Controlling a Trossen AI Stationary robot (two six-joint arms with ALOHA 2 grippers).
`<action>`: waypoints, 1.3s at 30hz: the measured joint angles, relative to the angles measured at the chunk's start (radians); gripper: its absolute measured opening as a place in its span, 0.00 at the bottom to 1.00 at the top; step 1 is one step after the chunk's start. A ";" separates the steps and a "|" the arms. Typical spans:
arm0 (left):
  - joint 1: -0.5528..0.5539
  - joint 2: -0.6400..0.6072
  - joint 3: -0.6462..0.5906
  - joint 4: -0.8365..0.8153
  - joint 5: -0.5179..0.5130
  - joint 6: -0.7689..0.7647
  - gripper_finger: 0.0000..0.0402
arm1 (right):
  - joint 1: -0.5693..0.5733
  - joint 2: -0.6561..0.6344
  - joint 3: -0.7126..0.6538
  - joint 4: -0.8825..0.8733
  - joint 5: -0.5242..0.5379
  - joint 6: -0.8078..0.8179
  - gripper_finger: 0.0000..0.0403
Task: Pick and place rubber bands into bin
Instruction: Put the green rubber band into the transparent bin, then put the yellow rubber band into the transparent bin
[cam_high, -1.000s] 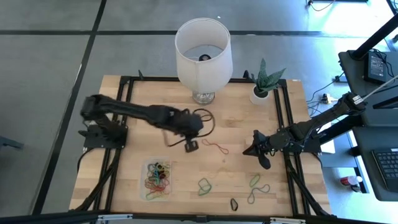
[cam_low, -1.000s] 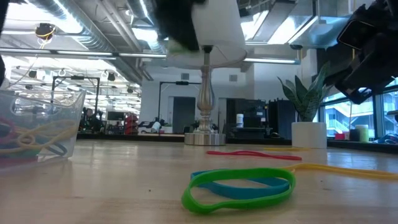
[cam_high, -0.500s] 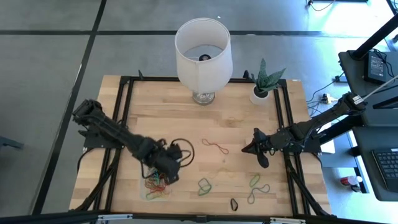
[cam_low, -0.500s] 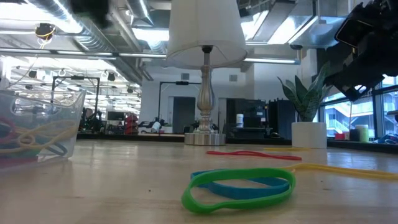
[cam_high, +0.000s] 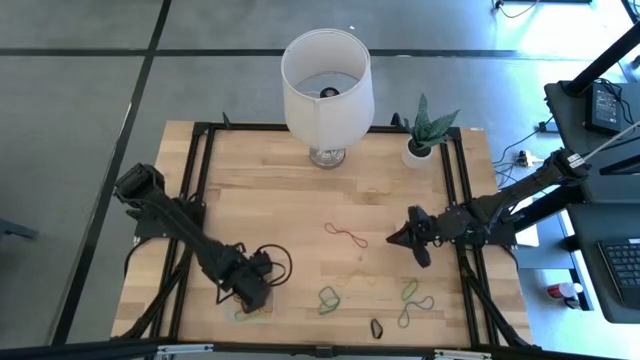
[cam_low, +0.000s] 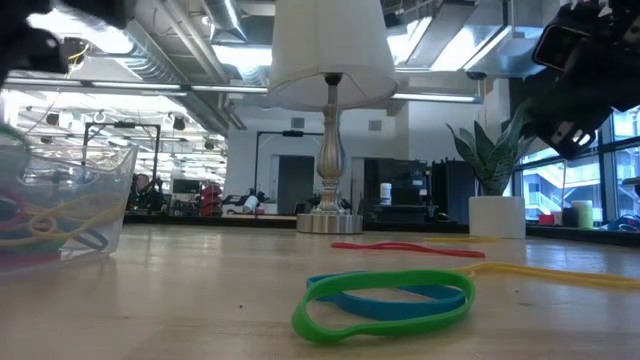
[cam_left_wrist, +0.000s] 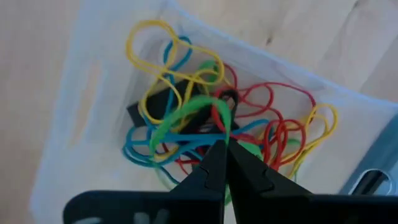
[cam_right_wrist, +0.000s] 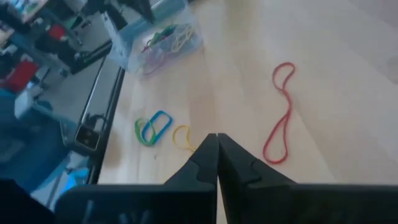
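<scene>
The clear bin (cam_left_wrist: 93, 93) sits near the table's near-left corner (cam_high: 240, 312) and holds a tangle of yellow, red, blue, green and black rubber bands (cam_left_wrist: 180, 81). My left gripper (cam_left_wrist: 222, 149) hangs right over it (cam_high: 252, 293), shut on a green band. My right gripper (cam_high: 390, 240) hovers shut above the table's right half (cam_right_wrist: 216, 138), touching nothing. Loose bands lie flat on the wood: a red one (cam_high: 345, 237), a green-and-blue pair (cam_high: 328, 298), green ones (cam_high: 410, 290) and a black one (cam_high: 377, 328). My left gripper pinches a green rubber band (cam_left_wrist: 208, 107) between its two fingertips, coming from above and pointing down into the bin. The band's loop (cam_left_wrist: 163, 127) curves out from the tips over the pile. Whether its far end rests on the other bands cannot be told.
A white-shaded lamp (cam_high: 327, 85) and a potted plant (cam_high: 425, 135) stand along the far edge. Black frame rails (cam_high: 465, 200) run down both table sides. Bare wood lies between the bin and the loose bands (cam_low: 385, 300).
My left arm has swung from the table's middle, beside the red band, toward the near-left corner and come down over the bin. My right gripper has stayed nearly where it was. The loose bands on the table have not moved.
</scene>
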 joint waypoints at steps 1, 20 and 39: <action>-0.008 0.000 -0.013 0.016 0.000 -0.012 0.01 | 0.000 0.000 0.000 0.000 0.011 0.023 0.01; -0.064 -0.011 -0.105 0.103 0.043 -0.103 0.35 | 0.000 0.000 0.000 -0.001 0.066 0.145 0.01; 0.136 -0.334 -0.104 0.136 -0.298 0.176 0.28 | -0.022 0.172 0.248 -0.379 0.159 0.139 0.00</action>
